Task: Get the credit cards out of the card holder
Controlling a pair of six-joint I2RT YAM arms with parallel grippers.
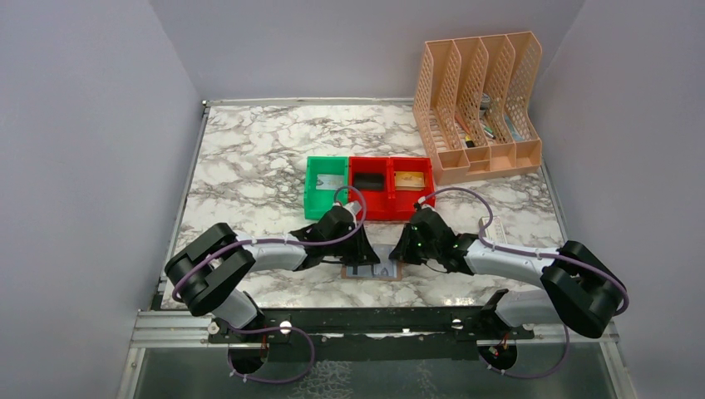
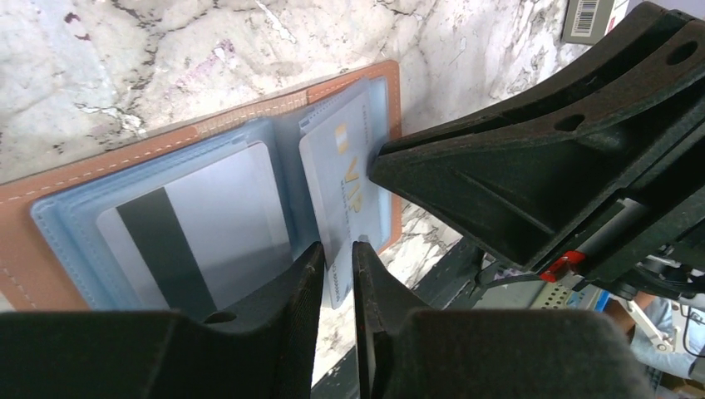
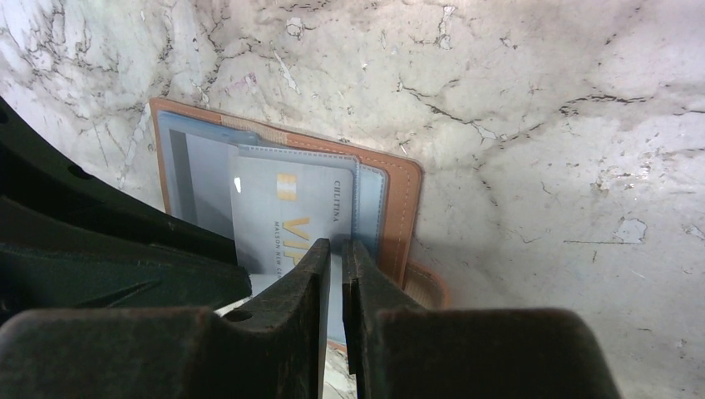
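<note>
Our left hand (image 2: 337,270) is clenched down to a narrow slit. The lower corner of the silver card (image 2: 345,179), the one lettered VIP, sits in that slit, so we judge the hand is still closing on the card at its free end. The card stands partly out of the right-hand pocket of the card holder (image 2: 50,241), which leaves just enough edge to pinch.

Our right hand (image 3: 335,258) comes at the card holder from the opposite side, its jaws drawn almost together. Its tips bear on the right-hand pocket, over the far part of the same card. We cannot tell whether it nips the pocket's lip or only presses. Either way we take it to be pinning the card holder so that the pull frees only the card.

The card holder lies open and flat on the marbled surface (image 2: 166,66), blue lining up. In its left-hand pocket a striped card (image 2: 191,224) is fully seated and not yet drawn.

Beyond the card holder stand a green bin (image 1: 326,187) and two red bins (image 1: 391,187), well apart from it. Farther back and to the right is a peach file rack (image 1: 478,104).
</note>
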